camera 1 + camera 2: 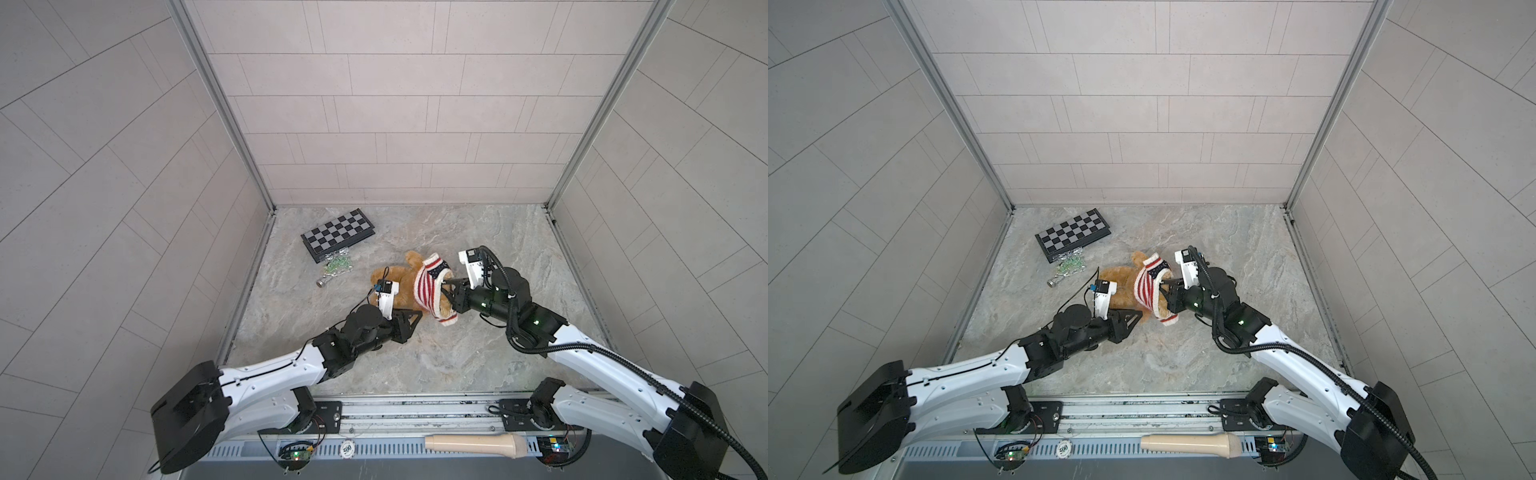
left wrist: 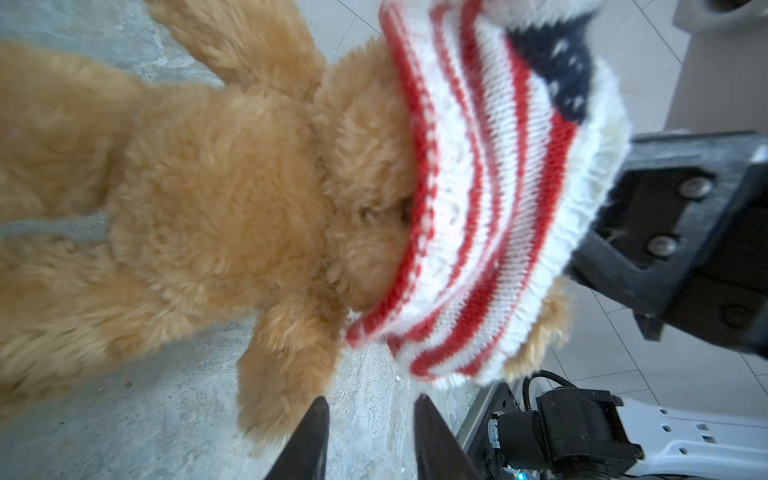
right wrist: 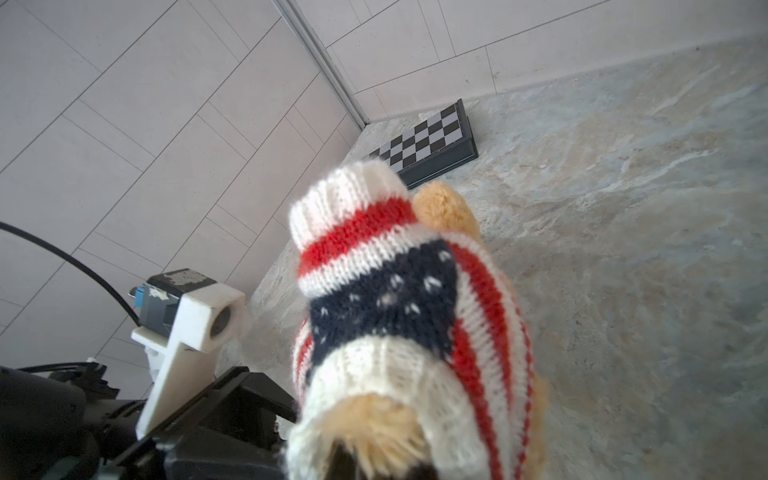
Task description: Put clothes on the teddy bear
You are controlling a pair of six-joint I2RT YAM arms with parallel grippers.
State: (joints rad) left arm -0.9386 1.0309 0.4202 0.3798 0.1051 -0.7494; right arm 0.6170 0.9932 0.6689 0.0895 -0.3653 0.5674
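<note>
walls [image 1: 399, 104]: pale grey tiles | floor [image 1: 457, 361]: mottled grey stone | light: even, diffuse

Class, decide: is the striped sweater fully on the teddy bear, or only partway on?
Partway on. The striped sweater sits around the teddy bear's head only; its torso and arms show bare fur.

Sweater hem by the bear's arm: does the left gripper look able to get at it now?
Probably yes. The left gripper is open and empty, just short of the sweater hem, with only bare table between. The teddy bear arm lies close beside that path.
</note>
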